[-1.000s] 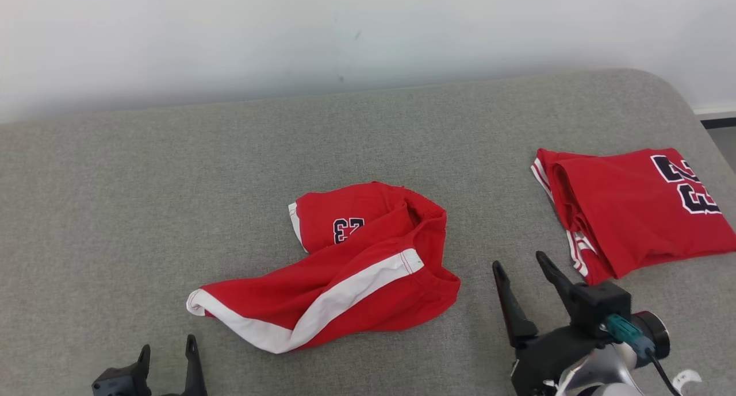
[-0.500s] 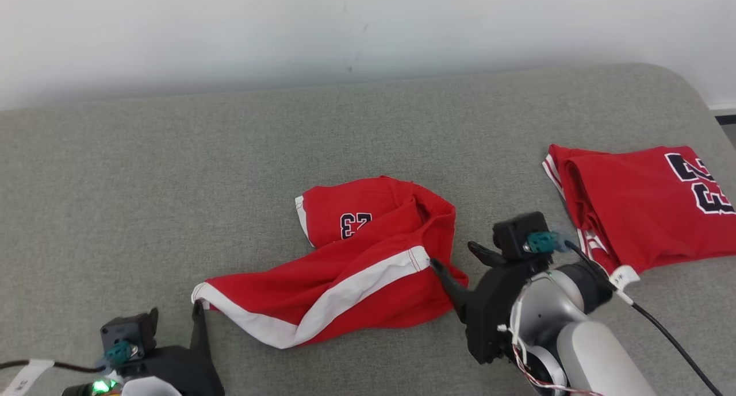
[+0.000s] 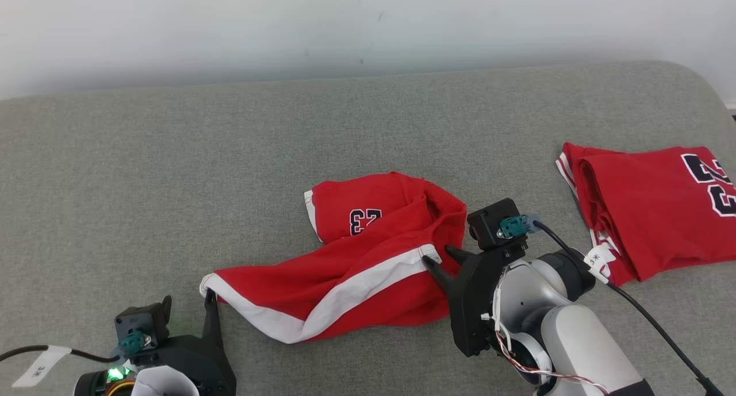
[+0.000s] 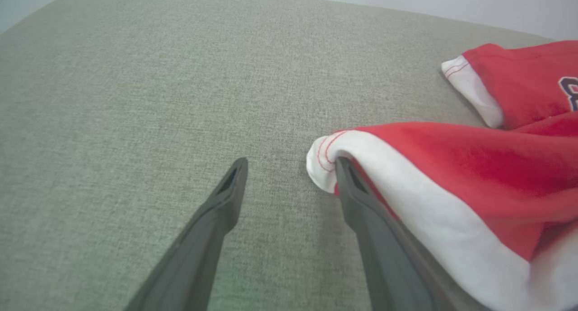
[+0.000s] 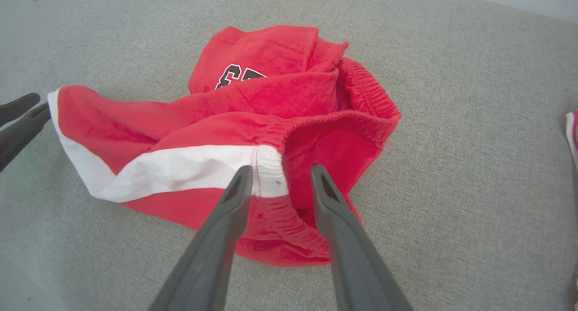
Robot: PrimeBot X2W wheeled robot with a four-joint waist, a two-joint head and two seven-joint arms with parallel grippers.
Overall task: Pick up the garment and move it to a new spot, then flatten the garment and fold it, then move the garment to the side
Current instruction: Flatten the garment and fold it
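The red shorts (image 3: pixel 345 264) lie crumpled in the middle of a grey, coarsely woven padded surface (image 3: pixel 172 172) with a rounded far corner. The cloth is soft knit, bunched into thick folds. A broad white stripe (image 3: pixel 368 281) runs slantwise across the front, and a dark number outlined in white (image 3: pixel 365 220) shows on the leg folded up behind. The waistband (image 5: pixel 361 103) is gathered elastic, puckered in small ridges and curling round an open hollow.

The right gripper (image 3: pixel 440 256) sits at the right end of the shorts. Its two long, dark, tapering fingers (image 5: pixel 226 220) straddle the waistband just where the white stripe ends in red stitching. The jaws stand narrowed with cloth between them; whether they pinch it I cannot tell.

The left gripper (image 3: pixel 188 301) is at the near left corner of the shorts with its jaws spread wide. One finger touches the rolled white hem (image 4: pixel 323 157), and the other rests on bare grey weave.

Well apart to the right lies a folded red jersey (image 3: pixel 650 206), flat and roughly square, with white edging. A pale, smooth wall (image 3: pixel 287 28) rises behind the surface.
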